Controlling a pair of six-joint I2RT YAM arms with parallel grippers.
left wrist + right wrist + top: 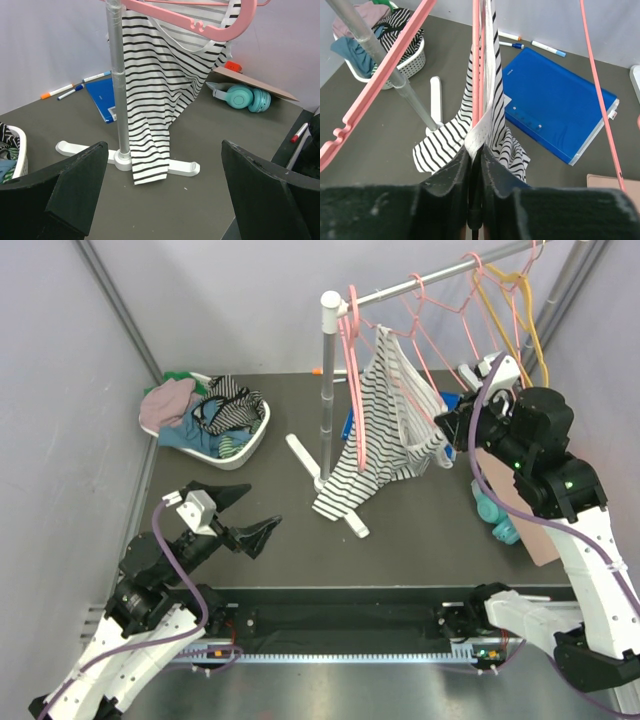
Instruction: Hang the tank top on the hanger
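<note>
The white, black-striped tank top (385,430) hangs from the thin pink hanger (425,360) on the rack rail, its lower end draped onto the rack's base. My right gripper (447,430) is at the top's right side. In the right wrist view it (479,150) is shut on a white strap (487,107), with the thin pink hanger wire (476,75) running right beside the strap into the jaws. My left gripper (240,515) is open and empty, high over the table, left of the rack. In the left wrist view it (162,150) faces the hanging tank top (155,100).
A thick pink hanger (352,370) hangs next to the rack pole (328,390); a yellow hanger (520,310) hangs at the rail's right end. A laundry basket (215,420) sits at back left. A blue folder (555,105), teal headphones (495,520), cardboard and markers (62,92) lie around the rack's white base (340,505).
</note>
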